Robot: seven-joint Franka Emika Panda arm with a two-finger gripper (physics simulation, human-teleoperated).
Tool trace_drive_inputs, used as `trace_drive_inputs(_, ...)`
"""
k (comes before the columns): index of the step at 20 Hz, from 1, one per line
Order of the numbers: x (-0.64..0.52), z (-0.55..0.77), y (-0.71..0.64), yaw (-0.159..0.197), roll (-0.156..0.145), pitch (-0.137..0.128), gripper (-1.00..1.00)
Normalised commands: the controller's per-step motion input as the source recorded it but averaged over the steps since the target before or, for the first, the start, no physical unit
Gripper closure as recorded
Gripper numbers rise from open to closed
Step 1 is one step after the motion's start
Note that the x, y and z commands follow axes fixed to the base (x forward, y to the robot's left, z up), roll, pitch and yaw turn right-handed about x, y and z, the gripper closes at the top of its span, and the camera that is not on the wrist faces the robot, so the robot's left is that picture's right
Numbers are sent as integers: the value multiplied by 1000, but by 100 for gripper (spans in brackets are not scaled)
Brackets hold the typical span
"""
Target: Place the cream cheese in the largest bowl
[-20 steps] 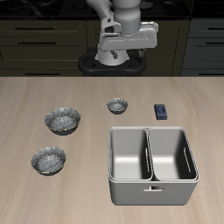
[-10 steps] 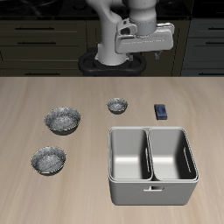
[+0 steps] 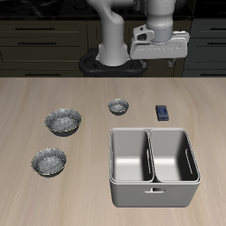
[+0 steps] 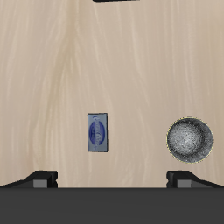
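I see the gripper hanging high above the table, fingers spread wide, holding nothing. The cream cheese lies flat at 3 o'clock from the tiny bowl, well apart from the largest bowl.

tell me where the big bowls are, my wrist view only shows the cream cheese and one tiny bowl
Observer: Two bigger speckled bowls sit past the tiny bowl, on its side away from the cream cheese.
Operator: which one is largest
Observer: They look near equal. The farther-back one seems slightly deeper, so it is likely the largest bowl. The other bowl is nearer the table's front edge.
Operator: anything else down there
Observer: A grey two-compartment bin, nearer the front edge than the cream cheese.
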Motion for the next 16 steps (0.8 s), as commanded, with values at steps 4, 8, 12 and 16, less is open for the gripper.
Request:
trace_drive_inputs(4, 78, -307, 118, 29, -33, 6, -100)
trace_drive_inputs(8, 42, -261, -36, 18, -34, -2, -100)
trace_drive_inputs(12, -30, -190, 8, -3, -21, 2, -100)
trace_drive_inputs(16, -20, -144, -5, 8, -33, -31, -100)
